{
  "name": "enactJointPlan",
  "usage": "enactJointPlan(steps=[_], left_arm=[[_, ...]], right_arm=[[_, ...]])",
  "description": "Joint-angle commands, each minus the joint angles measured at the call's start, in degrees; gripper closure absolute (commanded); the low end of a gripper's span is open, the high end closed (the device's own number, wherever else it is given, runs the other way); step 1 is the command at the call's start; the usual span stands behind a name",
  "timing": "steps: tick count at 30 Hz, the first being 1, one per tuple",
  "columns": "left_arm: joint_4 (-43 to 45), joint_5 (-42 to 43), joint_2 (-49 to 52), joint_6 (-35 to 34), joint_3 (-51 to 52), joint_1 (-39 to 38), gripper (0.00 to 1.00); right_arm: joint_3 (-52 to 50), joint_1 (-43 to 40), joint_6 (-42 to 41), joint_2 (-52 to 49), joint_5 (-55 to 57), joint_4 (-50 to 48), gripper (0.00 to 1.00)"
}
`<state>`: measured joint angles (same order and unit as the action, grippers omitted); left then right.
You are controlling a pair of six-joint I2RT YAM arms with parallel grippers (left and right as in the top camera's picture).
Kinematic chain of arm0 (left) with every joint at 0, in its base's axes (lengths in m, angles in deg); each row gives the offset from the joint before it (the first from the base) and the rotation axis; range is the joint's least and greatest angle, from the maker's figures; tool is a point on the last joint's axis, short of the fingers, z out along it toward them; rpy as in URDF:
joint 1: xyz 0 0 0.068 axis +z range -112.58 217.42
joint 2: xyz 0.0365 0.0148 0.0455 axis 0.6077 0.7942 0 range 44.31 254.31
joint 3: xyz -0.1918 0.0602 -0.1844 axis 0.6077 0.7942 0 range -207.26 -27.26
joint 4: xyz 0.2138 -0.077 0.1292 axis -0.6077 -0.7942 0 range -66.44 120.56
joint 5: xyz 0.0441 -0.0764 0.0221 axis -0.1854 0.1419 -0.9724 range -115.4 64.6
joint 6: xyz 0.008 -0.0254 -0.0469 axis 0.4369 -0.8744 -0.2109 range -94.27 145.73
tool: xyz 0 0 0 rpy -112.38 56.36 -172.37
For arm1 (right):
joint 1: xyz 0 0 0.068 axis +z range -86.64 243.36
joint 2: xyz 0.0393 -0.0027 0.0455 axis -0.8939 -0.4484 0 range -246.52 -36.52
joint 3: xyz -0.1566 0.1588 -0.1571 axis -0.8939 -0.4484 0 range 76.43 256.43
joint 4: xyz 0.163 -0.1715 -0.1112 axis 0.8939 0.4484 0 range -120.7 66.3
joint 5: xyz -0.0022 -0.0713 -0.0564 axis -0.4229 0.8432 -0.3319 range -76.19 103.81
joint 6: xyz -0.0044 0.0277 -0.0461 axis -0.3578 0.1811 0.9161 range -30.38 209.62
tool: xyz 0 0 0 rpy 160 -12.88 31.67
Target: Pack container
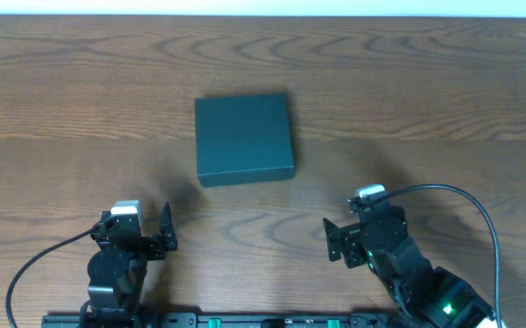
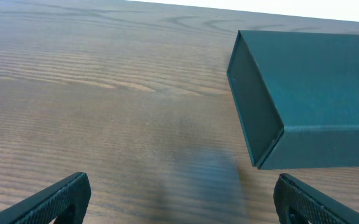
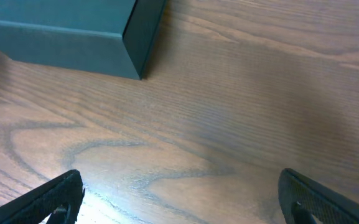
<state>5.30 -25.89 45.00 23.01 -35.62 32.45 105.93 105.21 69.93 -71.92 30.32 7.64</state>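
Dark teal container [image 1: 244, 138] flat near the middle of the wooden bench [image 1: 445, 100], lid seemingly shut, with left end effector [image 2: 180, 190] at about 7 o'clock from it and right end effector [image 3: 180, 186] at about 5 o'clock, both well apart from it, fingers spread wide and empty.

A brown wooden table [image 1: 427, 82] with wavy, darker grain fills the view, its far edge meeting a pale strip [image 1: 263, 5] beyond.
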Motion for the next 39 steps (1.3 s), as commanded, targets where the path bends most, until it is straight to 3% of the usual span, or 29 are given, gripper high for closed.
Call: enactJointPlan(steps=[1,15,24,32,39], left_arm=[[0.22,-1.42,-0.48,1.03,1.14,0.2,0.05],[0.22,-1.42,-0.48,1.03,1.14,0.2,0.05],[0.24,-1.42,-0.48,1.03,1.14,0.2,0.05],[0.22,-1.42,-0.48,1.03,1.14,0.2,0.05],[0.24,-1.42,-0.48,1.03,1.14,0.2,0.05]], right_arm=[[0.07,-0.28,0.68,0.15,0.61,0.07,0.01],[0.02,-0.7,0.68,2.47,0.57,0.42,0.01],[-0.04,-10.4,0.68,11.96,0.44,0.52,0.01],[-0.33,-13.18,2.03,20.87,2.38,6.38,0.01],[-6.49,-18.82,2.16,28.41,4.63,8.09,0.01]])
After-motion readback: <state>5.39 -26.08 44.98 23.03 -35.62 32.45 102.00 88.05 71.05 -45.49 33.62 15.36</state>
